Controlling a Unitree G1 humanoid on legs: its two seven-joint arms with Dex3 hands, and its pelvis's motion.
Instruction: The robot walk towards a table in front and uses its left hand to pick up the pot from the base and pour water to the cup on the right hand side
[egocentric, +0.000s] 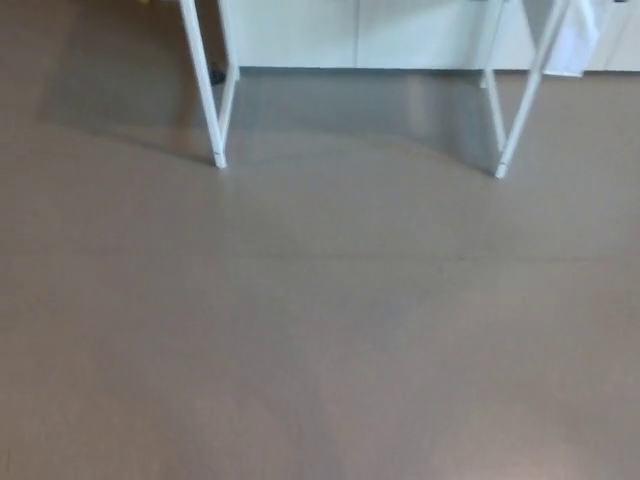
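Looking down from the head camera, the view took in mostly a wide stretch of dull grey-brown floor (320, 330), smooth and faintly glossy. At the top of the picture stood the white table legs (205, 90): a pair on the left meeting the floor at one foot, and a second pair (520, 100) on the right, each pair slanting slightly toward its foot. Beyond the legs ran a row of pale cabinet fronts (350, 30) along the far edge, with a soft shadow lying on the floor beneath the table, between and just left of the legs. A piece of white cloth or paper (575, 40) hung just right of the right-hand legs. The tabletop lay above the frame, so the pot and cup could not be seen. Neither robot hand appeared in the picture, so whether they were released or clenched could not be told.
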